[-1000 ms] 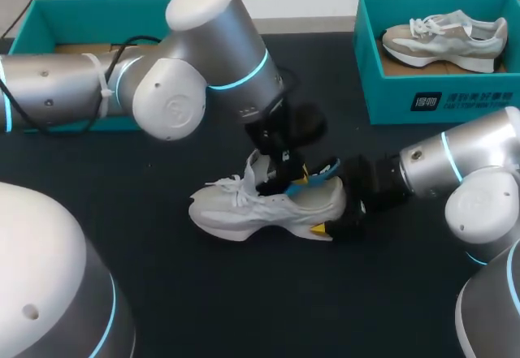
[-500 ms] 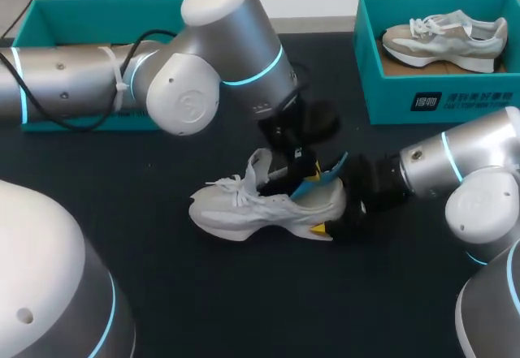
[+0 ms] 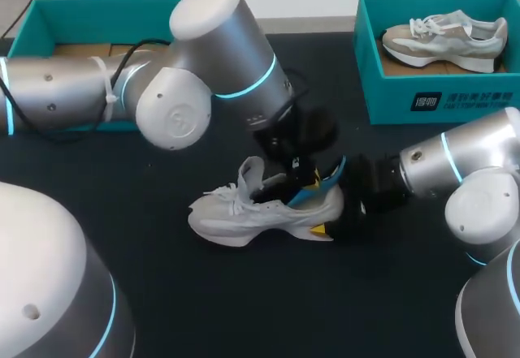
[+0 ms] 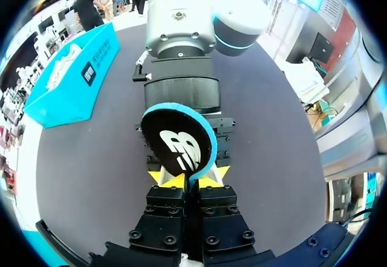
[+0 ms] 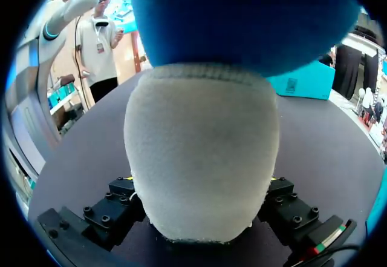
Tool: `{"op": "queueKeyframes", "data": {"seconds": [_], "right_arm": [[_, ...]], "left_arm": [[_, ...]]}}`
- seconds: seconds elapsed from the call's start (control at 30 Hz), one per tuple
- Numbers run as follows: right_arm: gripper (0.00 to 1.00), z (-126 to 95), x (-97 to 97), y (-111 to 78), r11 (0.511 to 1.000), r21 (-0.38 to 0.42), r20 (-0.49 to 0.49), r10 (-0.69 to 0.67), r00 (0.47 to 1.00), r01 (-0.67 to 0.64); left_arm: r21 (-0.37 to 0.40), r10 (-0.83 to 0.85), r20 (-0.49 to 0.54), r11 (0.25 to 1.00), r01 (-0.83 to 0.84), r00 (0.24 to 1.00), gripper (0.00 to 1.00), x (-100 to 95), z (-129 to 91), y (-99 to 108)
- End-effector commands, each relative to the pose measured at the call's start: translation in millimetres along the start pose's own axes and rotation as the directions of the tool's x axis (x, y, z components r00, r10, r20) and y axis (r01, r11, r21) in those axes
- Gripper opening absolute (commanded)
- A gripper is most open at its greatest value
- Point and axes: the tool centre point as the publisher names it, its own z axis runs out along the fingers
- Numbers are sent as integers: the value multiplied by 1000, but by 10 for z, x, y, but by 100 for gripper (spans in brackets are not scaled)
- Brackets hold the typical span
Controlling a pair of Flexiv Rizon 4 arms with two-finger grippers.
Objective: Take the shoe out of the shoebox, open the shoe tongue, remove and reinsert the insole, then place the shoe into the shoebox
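A white and grey shoe [image 3: 264, 210] lies on its sole in the middle of the black table [image 3: 162, 293], toe to the left. My left gripper [image 3: 296, 173] hangs over the shoe's opening, shut on the black, blue-edged insole [image 3: 327, 181], whose heel end sticks up out of the shoe. In the left wrist view the insole [image 4: 179, 146] is pinched between the yellow tips of that gripper [image 4: 188, 180]. My right gripper [image 3: 337, 216] clasps the heel from behind. In the right wrist view the heel [image 5: 202, 152] fills the gap between that gripper's [image 5: 202, 234] fingers, the blue insole [image 5: 242, 19] above it.
A teal shoebox [image 3: 439, 102] at the back right holds a second grey shoe [image 3: 443, 37]. Another teal box [image 3: 49, 13] stands at the back left, behind my left arm. The front of the table is bare black cloth.
My left arm swung a little right and back again, and the insole's heel end now stands slightly higher out of the shoe. The shoe's tongue leans more upright. The right arm has kept still.
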Motion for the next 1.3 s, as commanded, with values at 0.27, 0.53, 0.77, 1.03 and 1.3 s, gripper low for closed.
{"op": "queueKeyframes", "data": {"seconds": [0.27, 0.53, 0.77, 1.03, 1.3], "right_arm": [[0, 4, 8, 15, 1000, 4, 3, 0, 1000, 0], [0, 4, 8, 15, 1000, 4, 3, 0, 1000, 0], [0, 4, 8, 15, 1000, 4, 3, 0, 1000, 0], [0, 4, 8, 15, 1000, 4, 3, 0, 1000, 0], [0, 4, 8, 15, 1000, 4, 3, 0, 1000, 0]], "left_arm": [[26, 7, 32, 1000, -8, 999, 0, 69, -101, 72], [15, 0, 64, 1000, -1, 998, 100, 182, -200, 60], [-35, -18, 132, 999, 23, 991, 100, 262, -257, 58], [-66, -32, 256, 996, 51, 966, 100, 317, -367, 73], [-72, -34, 265, 996, 55, 963, 100, 321, -383, 75]]}}
